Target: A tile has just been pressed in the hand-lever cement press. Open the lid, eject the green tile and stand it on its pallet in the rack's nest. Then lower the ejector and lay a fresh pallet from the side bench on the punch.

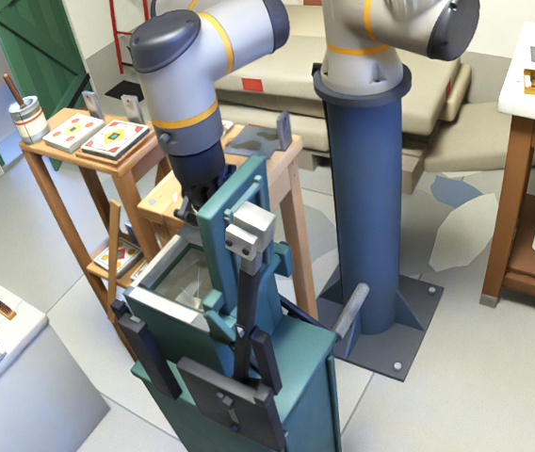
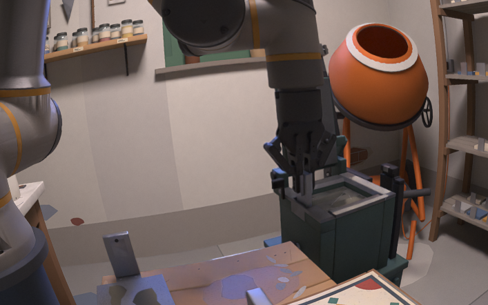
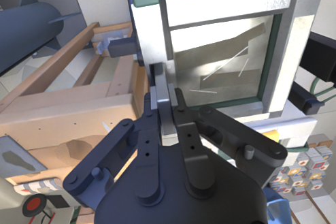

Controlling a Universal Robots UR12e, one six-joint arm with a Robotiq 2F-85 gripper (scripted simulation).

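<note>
A grey metal pallet (image 3: 217,70) lies in the open mould of the press (image 1: 239,340), and its upright tab (image 3: 162,105) is clamped in my closed gripper (image 3: 164,103) at the mould's edge nearest the side bench. In the second side camera the gripper (image 2: 301,178) comes straight down onto the tab (image 2: 306,191) at the left rim of the mould. The press lid (image 1: 239,214) stands raised behind the mould. The pallet's plate (image 2: 333,195) looks flat and level with scratch marks. No green tile shows in the mould.
The side bench (image 1: 219,160) stands just beside the press and carries another grey pallet (image 1: 258,138) with an upright tab. A wooden rack (image 1: 92,146) with patterned tiles stands behind it. The arm's blue column (image 1: 368,214) rises to the right, and an orange mixer (image 2: 378,76) behind the press.
</note>
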